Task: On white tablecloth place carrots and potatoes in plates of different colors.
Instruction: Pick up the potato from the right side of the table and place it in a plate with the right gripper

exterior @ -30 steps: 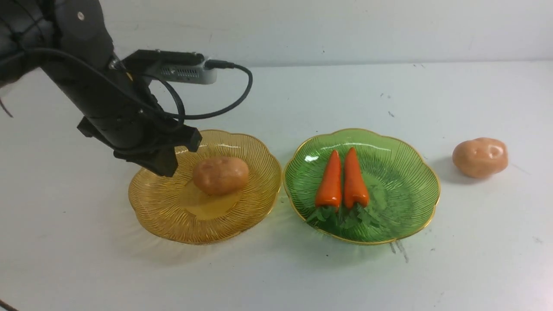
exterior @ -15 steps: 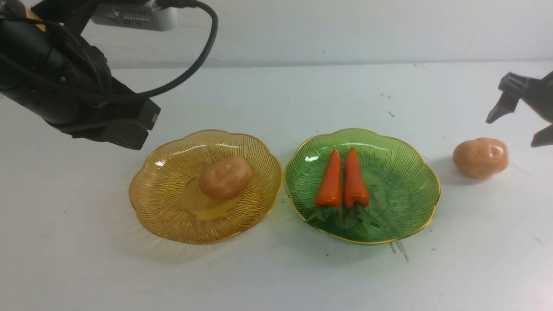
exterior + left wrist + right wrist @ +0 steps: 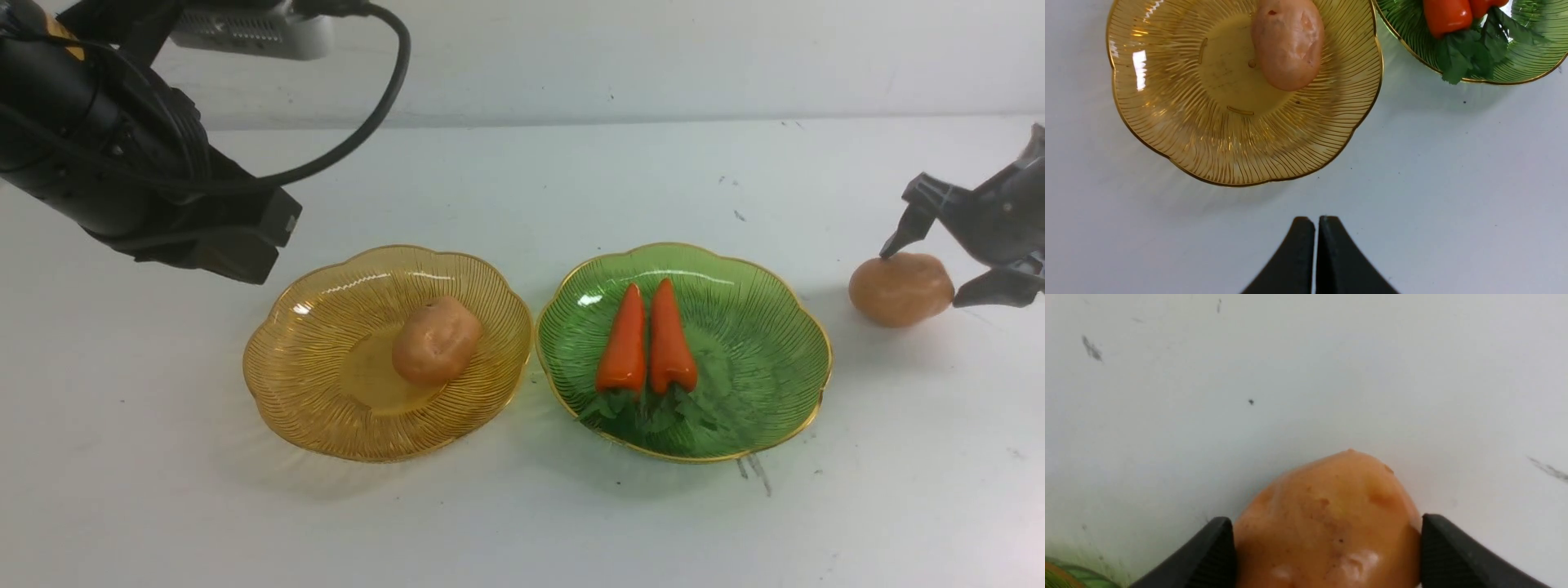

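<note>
Left gripper [image 3: 1314, 228]: clenched, empty, above cloth [image 3: 522, 523] near yellow plate [image 3: 310, 408].
Right gripper [image 3: 1327, 517]: grasping loose potato [image 3: 900, 290] on cloth, right of green plate [image 3: 759, 359].
Yellow plate: other potato [image 3: 435, 340] inside.
Green plate: two carrots [image 3: 645, 339], side by side.

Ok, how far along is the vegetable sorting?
Done: two glossy orange carrots in the green ribbed plate, one lumpy tan potato in the amber ribbed plate. In hand: right gripper clasps the second potato on the white tablecloth. Left: moving it to the amber plate.
</note>
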Robot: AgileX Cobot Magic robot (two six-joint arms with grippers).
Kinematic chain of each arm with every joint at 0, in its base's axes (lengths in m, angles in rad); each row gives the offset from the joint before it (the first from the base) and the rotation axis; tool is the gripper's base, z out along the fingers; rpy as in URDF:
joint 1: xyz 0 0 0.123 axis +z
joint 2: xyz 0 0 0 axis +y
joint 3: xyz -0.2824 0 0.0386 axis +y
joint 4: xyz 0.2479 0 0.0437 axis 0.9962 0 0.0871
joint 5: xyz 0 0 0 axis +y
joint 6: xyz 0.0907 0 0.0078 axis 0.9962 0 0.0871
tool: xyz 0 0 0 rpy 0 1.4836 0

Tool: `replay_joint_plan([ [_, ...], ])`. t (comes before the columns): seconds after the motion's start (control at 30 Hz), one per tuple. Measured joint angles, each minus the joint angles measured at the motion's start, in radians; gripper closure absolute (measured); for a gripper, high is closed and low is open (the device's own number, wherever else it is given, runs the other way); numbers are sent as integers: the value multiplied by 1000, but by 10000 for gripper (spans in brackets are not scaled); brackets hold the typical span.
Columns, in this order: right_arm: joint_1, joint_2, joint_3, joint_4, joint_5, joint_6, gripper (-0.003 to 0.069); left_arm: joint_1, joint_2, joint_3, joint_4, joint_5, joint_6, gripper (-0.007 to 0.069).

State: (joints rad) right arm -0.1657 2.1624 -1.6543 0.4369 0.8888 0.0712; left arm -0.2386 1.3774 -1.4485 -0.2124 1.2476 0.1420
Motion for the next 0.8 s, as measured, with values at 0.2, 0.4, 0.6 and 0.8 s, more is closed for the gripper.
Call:
replay_joint_plan([
  [0.2, 0, -108, 3, -38, 79, -64, 136, 0, 0, 0, 1, 0, 0, 628],
  [0.4, 17, -219, 3, 155, 188, -216, 137, 0, 0, 0, 0, 0, 0, 628],
  [0.6, 240, -280, 3, 384, 246, -353, 137, 0, 0, 0, 1, 0, 0, 628],
  [0.8, 532, -249, 3, 385, 111, -360, 137, 0, 0, 0, 1, 0, 0, 628],
])
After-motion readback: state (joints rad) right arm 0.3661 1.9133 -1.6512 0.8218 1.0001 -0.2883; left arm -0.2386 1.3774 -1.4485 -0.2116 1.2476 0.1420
